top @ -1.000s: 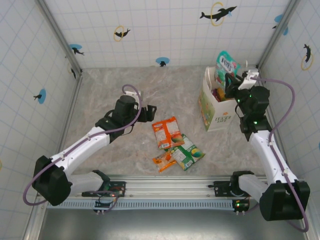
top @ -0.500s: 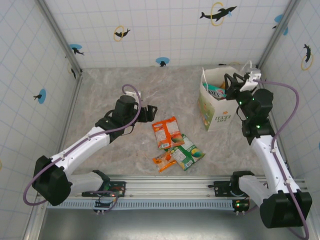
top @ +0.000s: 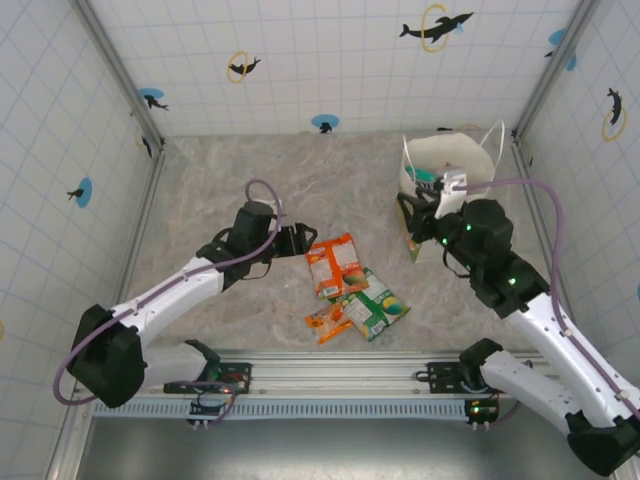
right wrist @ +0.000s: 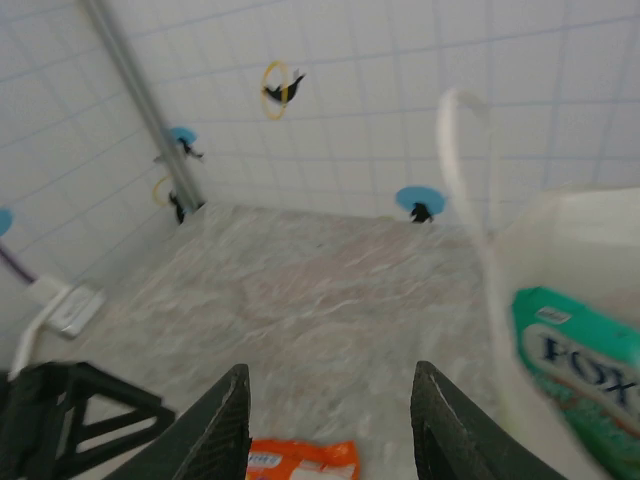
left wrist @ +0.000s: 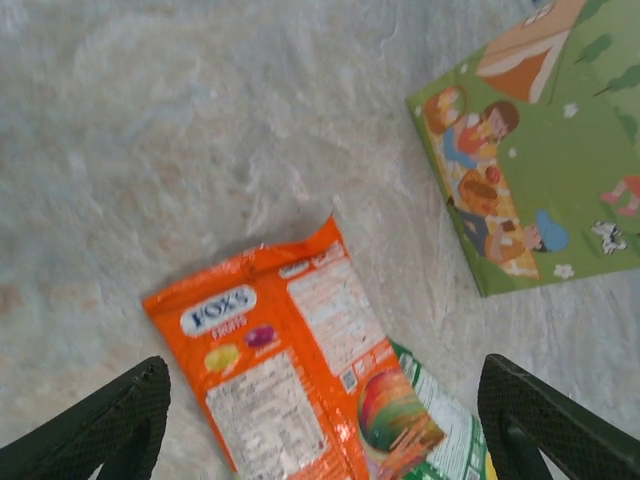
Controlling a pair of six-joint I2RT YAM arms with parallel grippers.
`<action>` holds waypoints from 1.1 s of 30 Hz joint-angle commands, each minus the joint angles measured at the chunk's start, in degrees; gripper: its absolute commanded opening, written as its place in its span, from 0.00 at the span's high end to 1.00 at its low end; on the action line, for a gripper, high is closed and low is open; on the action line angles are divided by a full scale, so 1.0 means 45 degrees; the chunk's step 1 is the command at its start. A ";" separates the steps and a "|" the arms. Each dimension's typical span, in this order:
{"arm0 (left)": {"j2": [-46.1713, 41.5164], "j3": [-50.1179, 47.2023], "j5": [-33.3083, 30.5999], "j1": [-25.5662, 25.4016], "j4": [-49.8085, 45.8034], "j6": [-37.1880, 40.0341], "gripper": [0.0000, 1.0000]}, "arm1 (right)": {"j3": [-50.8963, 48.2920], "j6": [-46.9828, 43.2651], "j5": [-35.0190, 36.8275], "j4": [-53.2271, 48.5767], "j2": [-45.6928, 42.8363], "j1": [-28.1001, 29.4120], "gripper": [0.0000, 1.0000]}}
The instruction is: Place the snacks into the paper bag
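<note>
Top external: left end effector (top: 298, 240) wide by orange packet (top: 335, 265), right end effector (top: 410, 218) parted beside bag (top: 452, 160)

"FOX'S" reads on the large orange packet (left wrist: 290, 390), and seemingly "FOX" on the blurred green packet (right wrist: 580, 370).

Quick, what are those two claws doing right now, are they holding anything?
Left gripper: open, holding nothing, aimed at the large orange packet.
Right gripper: open, holding nothing.
</note>
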 commanded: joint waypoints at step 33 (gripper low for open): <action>0.2272 -0.5536 0.3564 0.0929 0.8451 -0.5996 0.39 | -0.4470 -0.0370 0.3515 0.1861 0.4149 0.5845 0.48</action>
